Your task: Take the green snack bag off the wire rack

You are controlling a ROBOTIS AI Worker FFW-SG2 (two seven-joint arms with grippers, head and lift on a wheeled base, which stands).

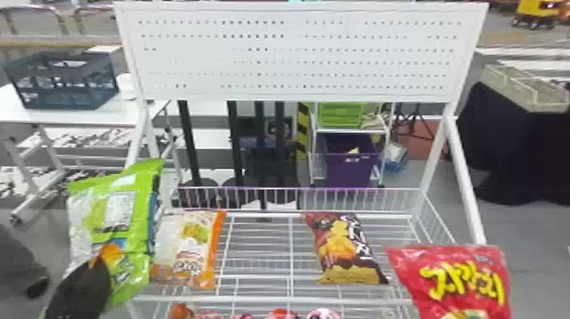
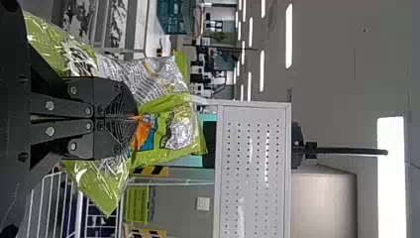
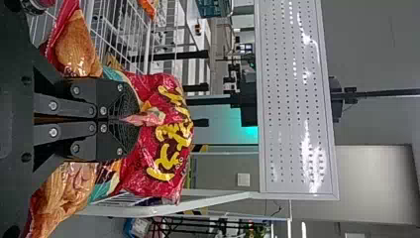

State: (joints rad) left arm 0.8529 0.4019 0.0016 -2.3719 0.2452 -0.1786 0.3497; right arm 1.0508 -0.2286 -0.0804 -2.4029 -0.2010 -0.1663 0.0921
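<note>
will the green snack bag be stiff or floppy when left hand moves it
The green snack bag is probably floppy: its film creases around the left hand. Pinched at one fold, it may swing. Its glossy film looks slippery.

The right gripper [image 3: 128, 119] is pinching a fold of the red snack bag [image 3: 173, 171] between its flat black fingers. The white wire rack [image 3: 143, 211] is standing near the bag, its perforated pegboard [image 3: 294, 99] showing beyond.

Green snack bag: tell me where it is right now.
In the head view, the green snack bag is at the left, held in the left gripper, just left of the orange-and-white bag on the wire rack.
</note>
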